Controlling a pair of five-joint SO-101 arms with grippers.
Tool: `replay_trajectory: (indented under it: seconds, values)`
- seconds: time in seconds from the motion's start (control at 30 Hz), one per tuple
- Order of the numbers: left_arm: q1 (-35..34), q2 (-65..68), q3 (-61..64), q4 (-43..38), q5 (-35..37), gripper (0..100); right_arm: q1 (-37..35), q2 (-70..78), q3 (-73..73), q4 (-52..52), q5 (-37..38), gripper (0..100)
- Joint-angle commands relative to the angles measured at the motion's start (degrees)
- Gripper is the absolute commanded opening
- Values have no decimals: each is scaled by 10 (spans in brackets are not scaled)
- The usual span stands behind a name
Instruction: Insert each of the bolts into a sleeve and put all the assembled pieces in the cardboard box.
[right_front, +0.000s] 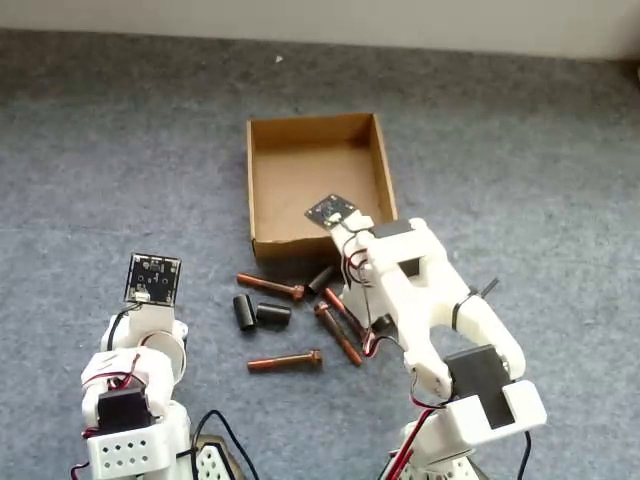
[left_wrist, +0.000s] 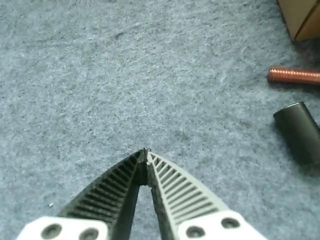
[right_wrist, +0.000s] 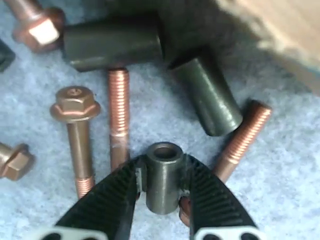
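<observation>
Seems to be the sleeve pick-up step: between the right gripper's still-open jaws, a dark sleeve (right_wrist: 162, 187), open bore toward the wrist, amid loose bolts (right_wrist: 76, 130) on the grey carpet (left_wrist: 125, 75) just beside the cardboard box (right_front: 300, 175) — no piece seen inside yet. Left gripper (left_wrist: 146, 160) pressed together on nothing, above bare carpet. Next, probably: lift the sleeve clear, open the left gripper, fetch a bolt — then line it up with the bore.

high: overhead, facing down | left wrist: near carpet (left_wrist: 125, 75) | right wrist: nearer — bolts (right_wrist: 79, 140) shared with high
</observation>
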Motion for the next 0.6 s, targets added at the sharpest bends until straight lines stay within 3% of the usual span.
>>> replay_trajectory:
  seconds: [0.0, 0.1, 0.4, 0.57]
  values:
    - [-3, -2, 6, -12, -7, 11, 7, -21, -2, 16, 7, 94]
    - [-3, -2, 6, -12, -7, 11, 6, -22, -6, 16, 7, 7]
    - [-5, -2, 6, -12, -8, 11, 13, -226, 54, 21, -7, 5]
    - [-2, -2, 6, -8, -91, 11, 15, -370, 112, 21, -57, 5]
